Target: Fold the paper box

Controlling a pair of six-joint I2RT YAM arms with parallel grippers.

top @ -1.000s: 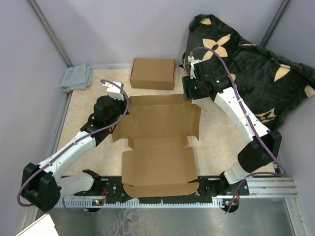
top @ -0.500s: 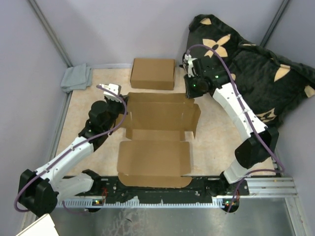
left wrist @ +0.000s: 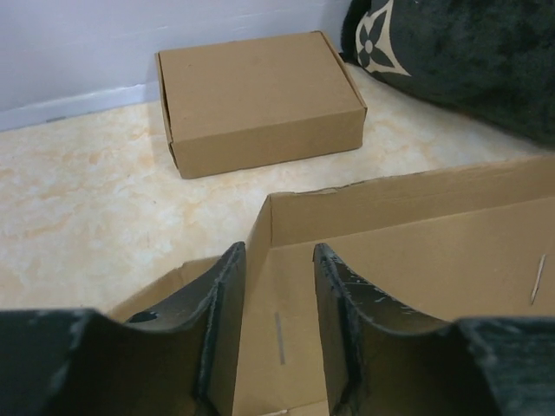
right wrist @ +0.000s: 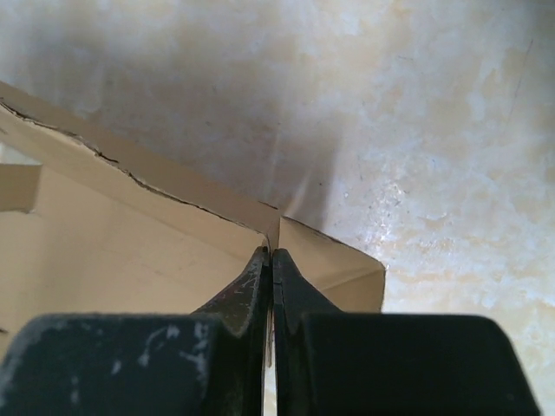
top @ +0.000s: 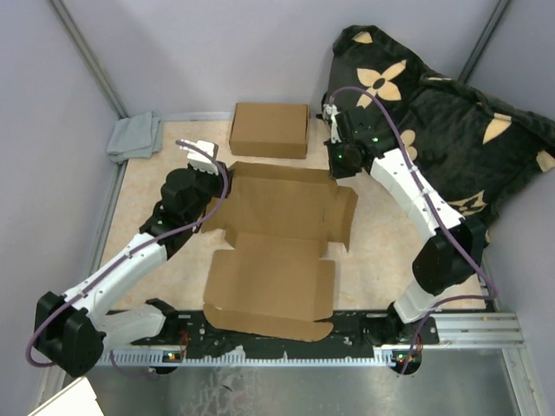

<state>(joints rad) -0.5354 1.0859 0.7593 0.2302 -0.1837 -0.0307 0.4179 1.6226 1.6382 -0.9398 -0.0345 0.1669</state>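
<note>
The paper box [top: 277,243] lies unfolded in the middle of the table, its back and side walls partly raised and its lid panel flat toward the near edge. My left gripper [top: 212,172] is at the box's far-left corner. In the left wrist view it [left wrist: 279,251] stands open, one finger on each side of the left wall [left wrist: 260,234], not pressing it. My right gripper [top: 335,166] is at the far-right corner. In the right wrist view it [right wrist: 272,253] is shut on the thin cardboard wall [right wrist: 130,234] where the corner meets.
A closed cardboard box [top: 270,130] [left wrist: 260,100] sits at the back centre. A grey cloth [top: 136,137] lies at the far-left corner. A black flower-patterned cushion [top: 442,113] fills the far right. Grey walls enclose the table.
My right gripper has shut on the box's far-right corner. My left gripper has opened at the far-left corner. The lid panel has slid toward the near edge.
</note>
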